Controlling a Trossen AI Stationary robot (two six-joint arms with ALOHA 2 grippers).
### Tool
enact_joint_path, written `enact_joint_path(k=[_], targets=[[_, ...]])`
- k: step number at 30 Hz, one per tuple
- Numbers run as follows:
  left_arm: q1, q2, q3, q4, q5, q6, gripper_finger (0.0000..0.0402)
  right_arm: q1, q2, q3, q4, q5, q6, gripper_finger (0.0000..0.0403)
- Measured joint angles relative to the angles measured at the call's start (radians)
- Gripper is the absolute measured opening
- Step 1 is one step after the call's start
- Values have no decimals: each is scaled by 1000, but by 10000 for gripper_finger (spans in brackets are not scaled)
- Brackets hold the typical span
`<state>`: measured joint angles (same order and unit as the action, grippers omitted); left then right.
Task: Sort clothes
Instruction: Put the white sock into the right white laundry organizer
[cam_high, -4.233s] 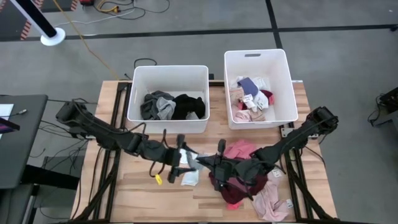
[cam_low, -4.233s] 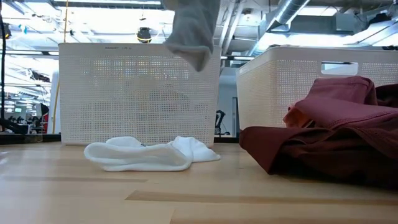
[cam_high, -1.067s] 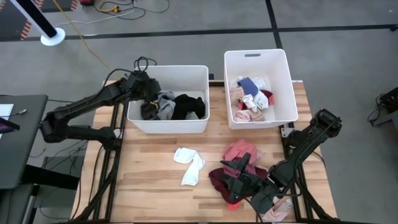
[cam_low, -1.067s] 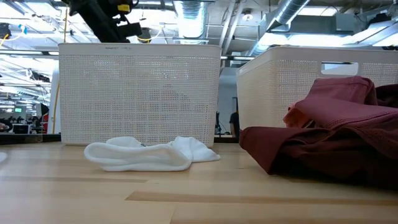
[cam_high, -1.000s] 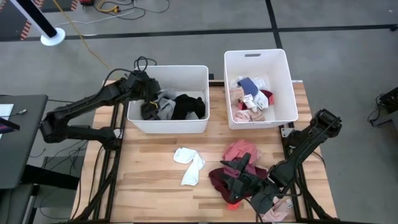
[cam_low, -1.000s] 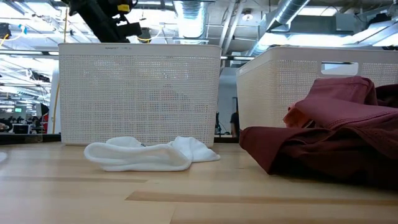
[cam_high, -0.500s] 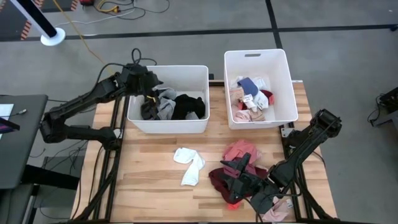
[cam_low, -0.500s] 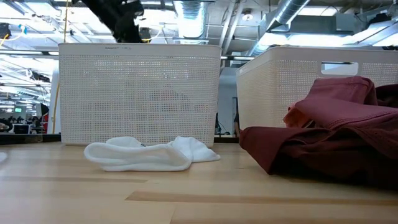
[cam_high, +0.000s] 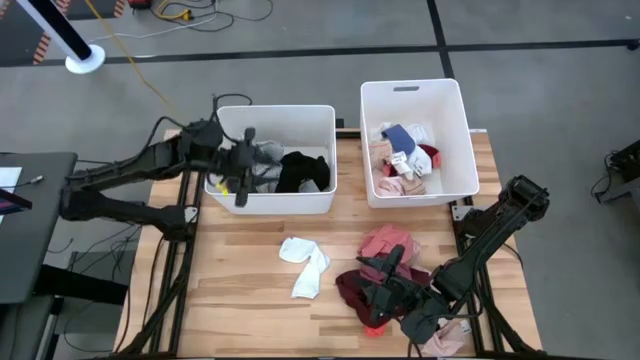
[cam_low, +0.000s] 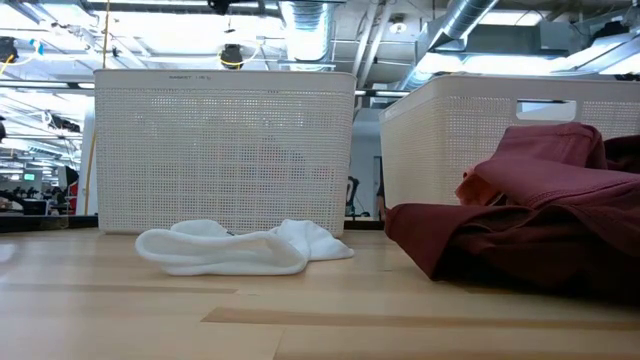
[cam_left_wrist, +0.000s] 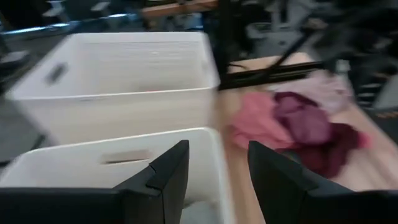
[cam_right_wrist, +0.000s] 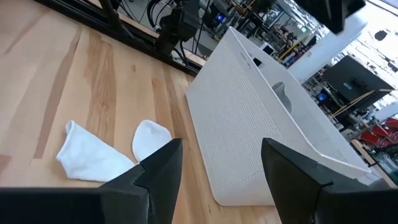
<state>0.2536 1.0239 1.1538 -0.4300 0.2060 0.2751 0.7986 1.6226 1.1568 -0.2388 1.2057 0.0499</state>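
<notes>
The clothes lie in three places. White socks (cam_high: 305, 266) (cam_low: 240, 249) (cam_right_wrist: 106, 157) rest flat on the table's middle. A maroon and pink pile (cam_high: 385, 262) (cam_low: 540, 215) (cam_left_wrist: 292, 121) lies at the near right. More garments fill the two bins: dark and grey ones in the left bin (cam_high: 270, 158), light ones in the right bin (cam_high: 417, 140). My left gripper (cam_high: 250, 165) (cam_left_wrist: 217, 158) hangs open and empty above the left bin's left part, pointing toward the right bin. My right gripper (cam_high: 376, 285) (cam_right_wrist: 217, 158) stands open over the maroon pile, nothing between its fingers.
Both white bins stand along the table's far edge, with a gap between them (cam_high: 348, 150). Bare wood (cam_high: 240, 290) lies left of the socks. A black stand (cam_high: 30, 230) sits off the table's left side.
My left gripper has risen from over the table's middle and turned a little, swinging toward the table's far side. In the low view it has left the picture at the top. The grey garment stays in the bin. My right arm has moved sideways and down a little, and its gripper has opened.
</notes>
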Motion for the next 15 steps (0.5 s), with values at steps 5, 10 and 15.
enact_joint_path(k=[5,10,15], targets=[[-148,8,-19,3,0,-11,160,7,0,0,-65,-2,87,232],[-281,8,-74,41,-1,-23,160,14,0,0,-109,-37,178,232],[-382,9,-154,116,-1,-42,160,13,0,0,-109,-96,235,232]])
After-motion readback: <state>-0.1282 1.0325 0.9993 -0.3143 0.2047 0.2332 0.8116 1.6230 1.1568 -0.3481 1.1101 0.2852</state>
